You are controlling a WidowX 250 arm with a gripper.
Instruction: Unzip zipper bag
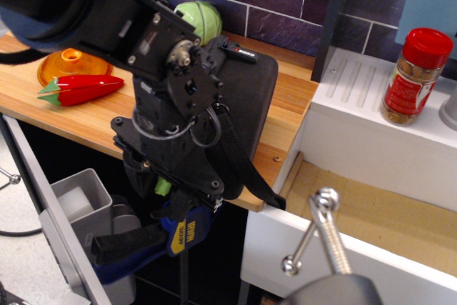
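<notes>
The black zipper bag (246,98) lies on the wooden counter (287,116), its near end over the front edge. Its black webbing strap (240,161) hangs across the top and off the edge. A small red-white label (239,51) sits at its far end. My gripper (166,189) points down at the bag's near left corner, and the arm's bulk hides most of that side. The green zipper-pull tab (163,186) shows between the fingertips, which look closed on it.
A red toy pepper (82,88), an orange dish (70,62) and a green toy cabbage (201,21) lie left and behind. A red-capped spice jar (414,76) stands on the white drainer (353,105). A blue clamp (182,232) and a grey bin (75,201) sit below the counter.
</notes>
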